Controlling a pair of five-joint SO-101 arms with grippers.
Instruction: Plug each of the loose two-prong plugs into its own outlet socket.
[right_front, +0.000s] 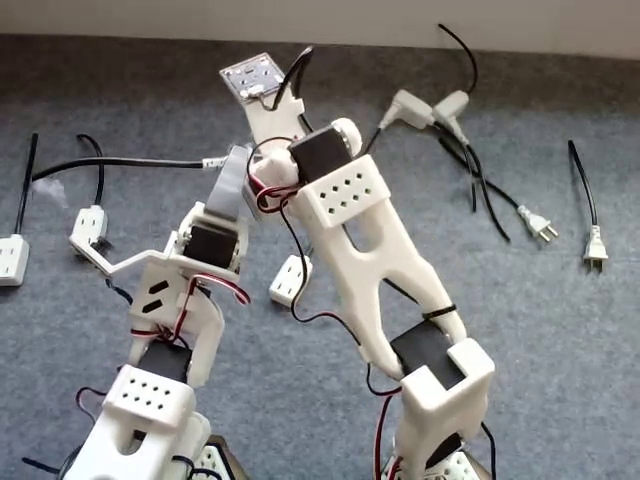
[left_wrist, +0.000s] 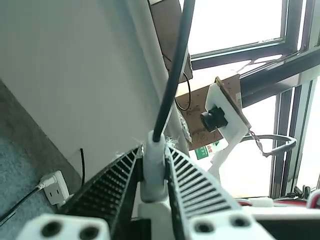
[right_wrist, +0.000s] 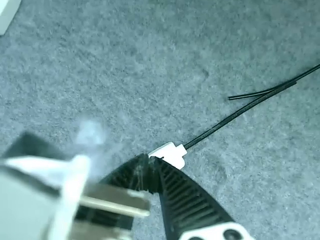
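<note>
My left gripper (left_wrist: 155, 165) is shut on a white two-prong plug (left_wrist: 152, 170) whose black cord (left_wrist: 172, 75) sticks up past its fingers. In the high view its grey fingers (right_front: 235, 175) lie beside the right arm's wrist. My right gripper (right_wrist: 149, 160) is shut, with its tips above a white plug (right_wrist: 170, 152) that lies on the carpet, its black cord (right_wrist: 240, 110) trailing away. A blurred plug with metal prongs (right_wrist: 115, 205) hangs close in front. Two loose plugs (right_front: 545, 230) (right_front: 595, 255) lie at the right. An outlet block (right_front: 290, 280) sits between the arms.
More outlet blocks lie at the left (right_front: 12, 258) (right_front: 88, 225), and two white plug bodies with cords (right_front: 420, 108) lie near the back wall. Grey carpet (right_front: 560, 350) is bare at the right front. The right arm's camera (left_wrist: 215, 117) hangs near the left gripper.
</note>
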